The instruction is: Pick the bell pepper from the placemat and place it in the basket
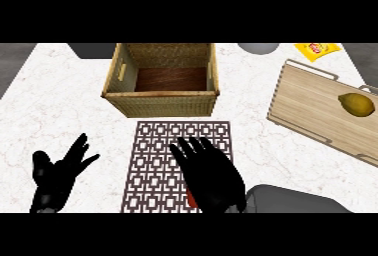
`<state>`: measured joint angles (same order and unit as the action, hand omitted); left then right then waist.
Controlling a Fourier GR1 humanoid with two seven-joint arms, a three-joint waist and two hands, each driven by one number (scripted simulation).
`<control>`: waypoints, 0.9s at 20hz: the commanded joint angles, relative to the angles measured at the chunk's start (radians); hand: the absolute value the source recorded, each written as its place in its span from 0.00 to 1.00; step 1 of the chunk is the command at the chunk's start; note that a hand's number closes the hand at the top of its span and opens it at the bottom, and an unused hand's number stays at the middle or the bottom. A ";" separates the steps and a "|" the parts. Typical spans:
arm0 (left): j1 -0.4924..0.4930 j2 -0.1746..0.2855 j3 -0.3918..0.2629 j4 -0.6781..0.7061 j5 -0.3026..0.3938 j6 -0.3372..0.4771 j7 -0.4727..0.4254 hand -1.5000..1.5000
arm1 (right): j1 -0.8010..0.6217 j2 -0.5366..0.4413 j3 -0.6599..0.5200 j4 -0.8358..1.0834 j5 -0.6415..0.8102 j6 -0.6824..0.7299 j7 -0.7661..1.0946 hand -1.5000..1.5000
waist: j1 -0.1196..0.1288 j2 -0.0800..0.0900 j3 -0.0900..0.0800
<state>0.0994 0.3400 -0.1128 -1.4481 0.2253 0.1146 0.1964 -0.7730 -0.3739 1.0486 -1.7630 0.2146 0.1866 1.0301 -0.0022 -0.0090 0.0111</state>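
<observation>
"White marble counter, seen steeply from above: what lies on it?" the desk editor asks.

"A woven basket stands at the far middle, open-topped, its dark wooden floor showing," the caption writer replies. "Just in front of it, with a narrow strip of marble between, lies a brown lattice-patterned placemat."

"And the bell pepper?"

"Only a red sliver of the bell pepper shows, on the placemat's near part, under the left edge of the right hand. That hand lies over the mat, palm down, fingers straight and slightly spread, pointing toward the basket. Whether it touches the pepper cannot be told. Its grey wrist enters from the bottom edge."

"The other hand?"

"The left hand rests at the lower left over the marble, beside the mat and apart from it, fingers straight and fanned, holding nothing."

"Anything else in frame?"

"At right, a pale wooden cutting board lies at an angle, with a yellow lemon on it. Beyond the board's far corner sits a yellow snack bag, cut by the frame's top. A dark grey shape shows left of the basket's far end and a second grey shape right of it, both too little in view to name."
</observation>
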 commanded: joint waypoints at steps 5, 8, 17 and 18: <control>0.094 -0.041 -0.051 0.003 -0.048 0.012 0.023 0.50 | 0.084 0.077 -0.009 0.051 0.120 -0.008 0.031 0.00 | 0.009 0.007 -0.011; 0.052 -0.032 -0.018 0.073 -0.030 -0.024 0.008 0.50 | 0.096 0.098 -0.012 0.074 0.142 0.016 0.008 0.00 | 0.004 0.009 -0.012; 0.054 -0.041 -0.030 -0.019 -0.057 0.008 0.089 0.50 | 0.127 0.149 -0.011 0.229 0.180 0.096 -0.030 0.00 | 0.011 0.009 -0.011; 0.045 -0.030 -0.013 0.012 -0.045 -0.022 0.068 0.50 | 0.137 0.135 -0.019 0.158 0.179 0.125 -0.008 0.00 | 0.004 0.008 -0.011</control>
<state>0.1162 0.3100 -0.1136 -1.4878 0.1856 0.1115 0.2260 -0.6449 -0.2628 1.0325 -1.6006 0.3836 0.2385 0.9677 0.0032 -0.0080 0.0105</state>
